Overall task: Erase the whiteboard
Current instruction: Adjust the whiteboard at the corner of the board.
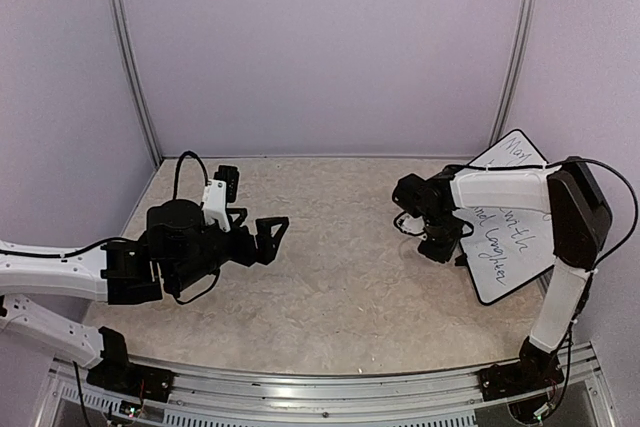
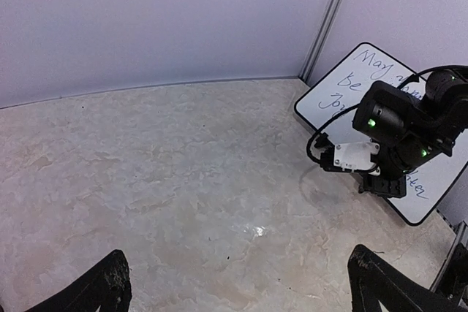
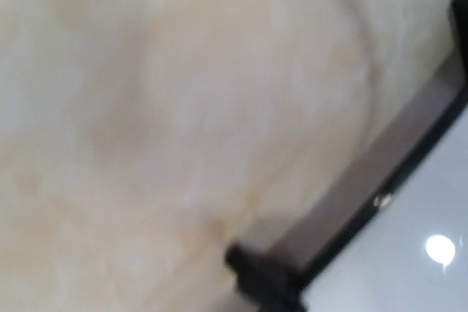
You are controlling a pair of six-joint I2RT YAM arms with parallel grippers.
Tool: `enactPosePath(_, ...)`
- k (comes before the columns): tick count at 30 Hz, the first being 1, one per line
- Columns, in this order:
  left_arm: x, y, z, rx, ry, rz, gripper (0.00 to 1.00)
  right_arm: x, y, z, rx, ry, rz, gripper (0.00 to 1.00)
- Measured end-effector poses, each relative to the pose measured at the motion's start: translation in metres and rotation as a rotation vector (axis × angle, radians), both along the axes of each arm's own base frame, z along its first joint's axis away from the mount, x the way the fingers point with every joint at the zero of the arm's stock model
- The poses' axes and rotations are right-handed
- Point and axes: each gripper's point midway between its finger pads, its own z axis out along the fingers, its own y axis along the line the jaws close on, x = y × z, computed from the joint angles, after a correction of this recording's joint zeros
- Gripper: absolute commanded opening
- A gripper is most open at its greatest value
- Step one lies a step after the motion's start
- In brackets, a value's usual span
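Observation:
The whiteboard (image 1: 510,247) stands tilted at the right wall, with blue and black cursive writing on it. It also shows in the left wrist view (image 2: 340,85). My right gripper (image 1: 443,247) points down at the board's lower left edge, touching or nearly touching it; its jaws are hidden. The right wrist view is blurred and very close: the board's black frame (image 3: 409,158), its white face (image 3: 409,268) and a small black lump (image 3: 256,268) by the frame. My left gripper (image 1: 268,235) is open and empty over the table's middle left, far from the board; its fingertips (image 2: 110,283) show.
Beige stone-patterned table top (image 1: 340,247) inside pale lilac walls with metal corner posts (image 1: 130,57). The right arm's elbow (image 1: 580,207) hangs over the board's right side. A rail (image 1: 330,392) runs along the near edge.

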Motion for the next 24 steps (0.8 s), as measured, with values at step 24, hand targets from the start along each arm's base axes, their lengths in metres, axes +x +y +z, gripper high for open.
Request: enactPosePath(24,0.002,0.002,-0.005,0.018,0.002,0.017,0.99,0.032,-0.048,-0.038,-0.280,-0.075,-0.143,0.18)
